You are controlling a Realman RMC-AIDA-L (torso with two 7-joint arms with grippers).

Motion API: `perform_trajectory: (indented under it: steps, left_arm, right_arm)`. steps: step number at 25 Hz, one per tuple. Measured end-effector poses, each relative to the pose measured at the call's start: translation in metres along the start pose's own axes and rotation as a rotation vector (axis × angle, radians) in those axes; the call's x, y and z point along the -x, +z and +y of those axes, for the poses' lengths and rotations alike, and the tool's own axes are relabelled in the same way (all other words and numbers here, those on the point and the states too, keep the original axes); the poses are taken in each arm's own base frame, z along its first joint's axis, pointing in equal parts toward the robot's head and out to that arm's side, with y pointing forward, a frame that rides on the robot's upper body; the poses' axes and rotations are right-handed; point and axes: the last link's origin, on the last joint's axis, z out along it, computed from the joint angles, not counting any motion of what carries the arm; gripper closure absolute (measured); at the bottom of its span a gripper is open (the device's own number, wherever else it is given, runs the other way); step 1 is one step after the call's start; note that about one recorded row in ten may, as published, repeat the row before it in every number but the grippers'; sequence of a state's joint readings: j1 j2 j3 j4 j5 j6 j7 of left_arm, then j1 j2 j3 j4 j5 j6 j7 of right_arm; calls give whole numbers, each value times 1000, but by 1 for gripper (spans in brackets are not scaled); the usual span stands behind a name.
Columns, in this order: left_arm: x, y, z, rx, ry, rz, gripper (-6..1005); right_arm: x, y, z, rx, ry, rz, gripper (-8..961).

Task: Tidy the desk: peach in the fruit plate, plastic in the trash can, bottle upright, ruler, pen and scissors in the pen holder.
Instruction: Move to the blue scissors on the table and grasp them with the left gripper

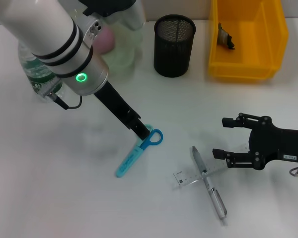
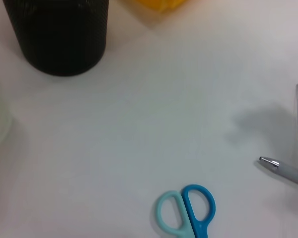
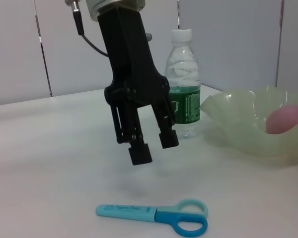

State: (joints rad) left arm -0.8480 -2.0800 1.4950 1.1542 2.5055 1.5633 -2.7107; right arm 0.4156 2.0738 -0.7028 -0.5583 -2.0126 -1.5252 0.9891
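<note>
Right wrist view: the spread left end effector [image 3: 149, 147] is held above the scissors [image 3: 156, 216]; off-centre, they could be pushed away.

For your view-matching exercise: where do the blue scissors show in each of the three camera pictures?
Head view: scissors lie mid-table, under the left gripper.
Left wrist view: only the handle loops show, at the lower edge.
Right wrist view: the scissors lie flat in the foreground, below the open left gripper.
Shared landmark: the black pen holder, seen in the head and left wrist views.
</note>
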Motion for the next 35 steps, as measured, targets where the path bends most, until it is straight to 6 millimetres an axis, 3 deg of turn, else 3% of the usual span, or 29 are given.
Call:
perform_trajectory:
  steps: [9,23,35]
  left_arm:
    - [-3,3,2,13,-26,-34,226]
    - [-5,34,11,18,8,-70,252]
    - [-3,45,11,21,3,-99,274]
  right_arm:
    - [1,1,-2,-5,-12,-1,124]
    - [4,2,-4,-12,-28,-12,123]
    - [5,2,-4,-11,-38,-12,123]
